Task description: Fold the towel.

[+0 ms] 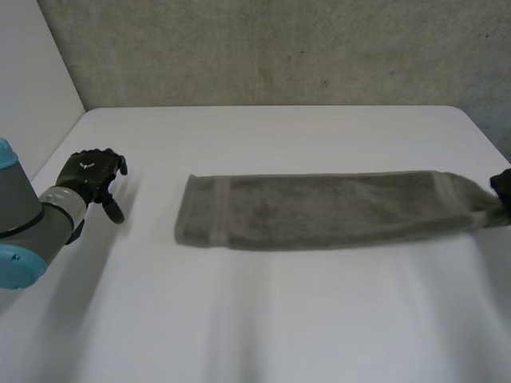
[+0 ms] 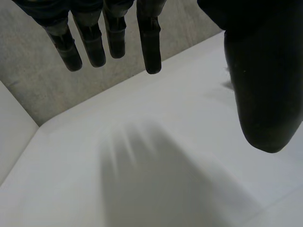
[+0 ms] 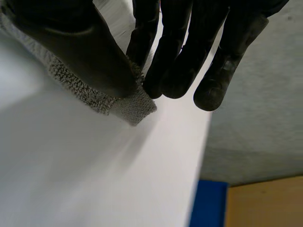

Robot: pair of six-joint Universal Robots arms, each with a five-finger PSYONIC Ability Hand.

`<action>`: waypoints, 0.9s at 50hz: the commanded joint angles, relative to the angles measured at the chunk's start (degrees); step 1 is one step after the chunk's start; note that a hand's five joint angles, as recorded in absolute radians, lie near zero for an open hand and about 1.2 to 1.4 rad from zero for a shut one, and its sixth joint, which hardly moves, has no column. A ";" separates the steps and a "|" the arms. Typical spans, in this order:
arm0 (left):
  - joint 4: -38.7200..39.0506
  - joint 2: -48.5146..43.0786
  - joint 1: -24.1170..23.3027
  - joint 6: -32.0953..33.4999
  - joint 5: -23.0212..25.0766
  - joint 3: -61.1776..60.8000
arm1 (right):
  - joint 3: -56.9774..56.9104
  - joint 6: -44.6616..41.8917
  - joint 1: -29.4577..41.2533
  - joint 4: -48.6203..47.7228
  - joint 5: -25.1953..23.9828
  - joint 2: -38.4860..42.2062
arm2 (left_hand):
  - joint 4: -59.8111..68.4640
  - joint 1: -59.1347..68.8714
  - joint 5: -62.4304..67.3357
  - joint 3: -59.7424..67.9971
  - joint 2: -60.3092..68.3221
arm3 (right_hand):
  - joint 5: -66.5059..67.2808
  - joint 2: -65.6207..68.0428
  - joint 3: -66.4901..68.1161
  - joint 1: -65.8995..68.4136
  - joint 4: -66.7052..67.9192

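Note:
A grey-green towel (image 1: pixel 327 210) lies on the white table (image 1: pixel 263 319) as a long narrow band, folded lengthwise. My right hand (image 1: pixel 502 187) is at the towel's right end, at the table's right edge. In the right wrist view that hand (image 3: pixel 184 52) pinches a corner of the towel (image 3: pixel 130 105) between thumb and fingers, just above the table. My left hand (image 1: pixel 94 177) hovers over the table well to the left of the towel's left end. In the left wrist view its fingers (image 2: pixel 149 45) hang straight and apart from the thumb (image 2: pixel 262 90), holding nothing.
A rough grey wall (image 1: pixel 279 48) runs behind the table. A white panel (image 1: pixel 32 88) stands at the table's left. Past the table's right edge the right wrist view shows a blue surface (image 3: pixel 208 203) and a wooden one (image 3: pixel 265 203).

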 commanded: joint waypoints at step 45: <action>0.17 5.93 -6.09 -10.97 2.63 -1.62 | -22.06 20.62 49.54 8.07 11.19 5.63 | -4.46 -4.48 -2.42 -4.04 -3.84 | -63.77 -62.70 -65.17 -63.30 -65.07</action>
